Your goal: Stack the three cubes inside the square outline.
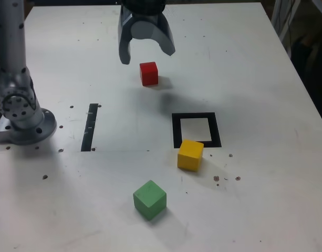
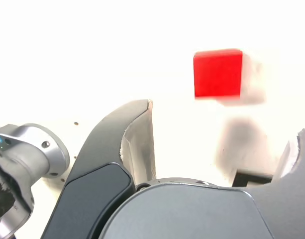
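"While the grey two-fingered metal gripper [image 1: 148,56] is hovering up around 12 o'clock of the small matte red cube [image 1: 149,74], what step are we even looking at, folks?"

"Looks like the approach to me. Its fingers are standing wide apart with nothing between them, and no cube is sitting on another. Going by the exterior view, from the thick black square outline [image 1: 177,131], red is sitting toward 10 or 11 o'clock, the matte yellow cube [image 1: 190,156] is crowding the border at 6, and the matte green cube [image 1: 149,200] is sitting out at 7."

"So what's the next move needing, imo?"

"If it's going for red, it's needing to be lining up over the cube, lowering with a finger on each side, then squeezing. After that it's carrying red toward 4 or 5 o'clock, hopefully without bumping yellow."
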You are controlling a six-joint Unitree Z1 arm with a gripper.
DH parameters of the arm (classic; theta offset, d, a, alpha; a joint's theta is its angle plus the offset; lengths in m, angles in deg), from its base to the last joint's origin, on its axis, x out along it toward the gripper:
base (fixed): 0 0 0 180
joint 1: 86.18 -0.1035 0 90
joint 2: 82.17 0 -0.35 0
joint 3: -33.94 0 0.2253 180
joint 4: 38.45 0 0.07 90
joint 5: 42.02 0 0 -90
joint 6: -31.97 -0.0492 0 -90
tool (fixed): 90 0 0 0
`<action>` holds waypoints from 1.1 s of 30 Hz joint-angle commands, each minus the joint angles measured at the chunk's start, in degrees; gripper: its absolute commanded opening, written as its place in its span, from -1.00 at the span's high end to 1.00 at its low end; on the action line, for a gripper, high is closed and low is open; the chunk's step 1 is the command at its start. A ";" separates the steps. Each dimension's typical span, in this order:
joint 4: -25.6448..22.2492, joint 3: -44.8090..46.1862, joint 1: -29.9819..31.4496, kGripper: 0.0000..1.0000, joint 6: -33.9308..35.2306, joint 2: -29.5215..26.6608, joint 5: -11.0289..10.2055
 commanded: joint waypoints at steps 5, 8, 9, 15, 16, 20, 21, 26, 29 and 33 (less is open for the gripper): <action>3.11 1.11 -2.35 -0.87 -0.89 3.87 -0.10; 4.48 1.03 -2.80 -0.83 -1.33 5.76 -0.11; 4.81 1.19 -2.98 -0.82 -1.44 6.26 -0.12; 7.92 3.89 -3.59 -0.75 -1.61 8.03 0.13; 8.48 4.25 -3.60 -0.75 -1.62 8.24 0.18; 9.93 4.85 -3.92 -0.70 -1.87 8.80 0.18; 10.23 4.91 -4.10 -0.68 -2.03 8.87 0.25; 12.09 4.97 -5.09 -0.50 -3.06 9.12 0.88; 12.64 4.79 -5.47 -0.35 -3.23 9.19 0.97; 12.72 4.23 -5.79 -0.17 -3.62 9.17 1.49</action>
